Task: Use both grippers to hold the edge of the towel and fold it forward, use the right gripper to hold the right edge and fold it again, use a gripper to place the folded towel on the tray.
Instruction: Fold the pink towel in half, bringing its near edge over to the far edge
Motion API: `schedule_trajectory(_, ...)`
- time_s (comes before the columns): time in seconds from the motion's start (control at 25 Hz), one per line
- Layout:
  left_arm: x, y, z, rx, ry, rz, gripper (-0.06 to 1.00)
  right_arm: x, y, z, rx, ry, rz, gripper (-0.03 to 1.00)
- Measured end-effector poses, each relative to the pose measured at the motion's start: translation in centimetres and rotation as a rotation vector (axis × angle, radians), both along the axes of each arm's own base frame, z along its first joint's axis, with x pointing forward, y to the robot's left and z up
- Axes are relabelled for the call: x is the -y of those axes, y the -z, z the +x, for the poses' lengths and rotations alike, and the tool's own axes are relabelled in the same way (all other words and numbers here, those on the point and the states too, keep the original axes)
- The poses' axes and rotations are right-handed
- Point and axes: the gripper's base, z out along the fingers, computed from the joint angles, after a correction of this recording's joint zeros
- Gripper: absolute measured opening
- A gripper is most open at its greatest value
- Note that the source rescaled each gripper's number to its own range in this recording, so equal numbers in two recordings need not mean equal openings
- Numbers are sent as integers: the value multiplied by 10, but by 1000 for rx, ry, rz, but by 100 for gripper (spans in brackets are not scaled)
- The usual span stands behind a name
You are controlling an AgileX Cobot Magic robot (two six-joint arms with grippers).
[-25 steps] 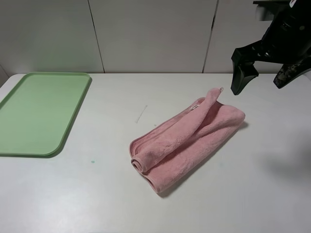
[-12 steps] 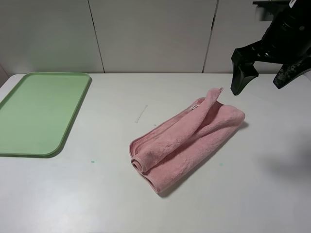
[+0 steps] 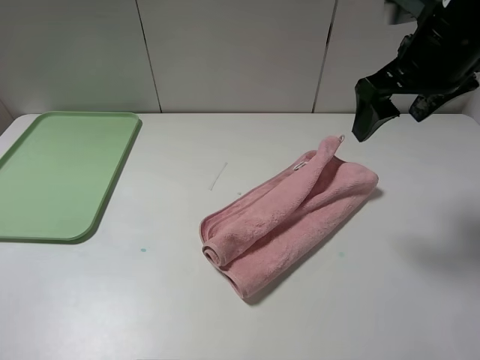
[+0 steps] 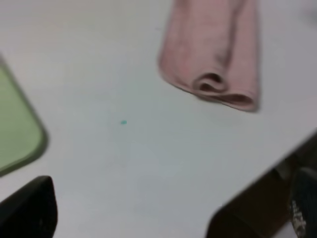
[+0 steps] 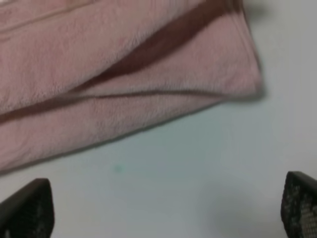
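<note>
The pink towel (image 3: pixel 289 214) lies folded in a loose bundle at the table's middle, with one hemmed corner (image 3: pixel 330 142) sticking up at its far right. It also shows in the left wrist view (image 4: pixel 213 54) and covers the upper part of the right wrist view (image 5: pixel 124 64). The light-green tray (image 3: pixel 60 172) lies empty at the far left, with a corner in the left wrist view (image 4: pixel 15 134). My right gripper (image 3: pixel 395 112) hangs open above the towel's far right end, touching nothing; its fingertips (image 5: pixel 27 210) stand wide apart. My left gripper (image 4: pixel 166 210) is open, empty and well short of the towel.
The white table (image 3: pixel 150 300) ends at a grey panelled wall (image 3: pixel 232 52). A small green speck (image 3: pixel 142 249) and a thin line mark (image 3: pixel 218 176) lie left of the towel. The table's near edge (image 4: pixel 257 191) shows in the left wrist view.
My right arm has shifted slightly up and left above the towel's far right end. The towel and the tray have not moved.
</note>
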Motion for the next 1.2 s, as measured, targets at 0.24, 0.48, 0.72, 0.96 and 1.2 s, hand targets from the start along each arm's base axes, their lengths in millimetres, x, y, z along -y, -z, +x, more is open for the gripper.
schedule_trajectory(0.24,2,0,-3,0,-319,0,93,-3,6,9,36,-62,-8,100)
schedule_trajectory(0.48,4,0,-5,0,-586,1,93,-9,31,24,-6,-77,-7,100)
schedule_trajectory(0.72,6,0,-5,0,-710,1,93,-16,61,36,-66,-95,5,100)
schedule_trajectory(0.96,5,0,-5,2,-718,7,93,-15,101,29,-71,-126,6,100)
schedule_trajectory(1.2,4,0,-6,5,-725,17,93,-16,130,13,-64,-146,67,100)
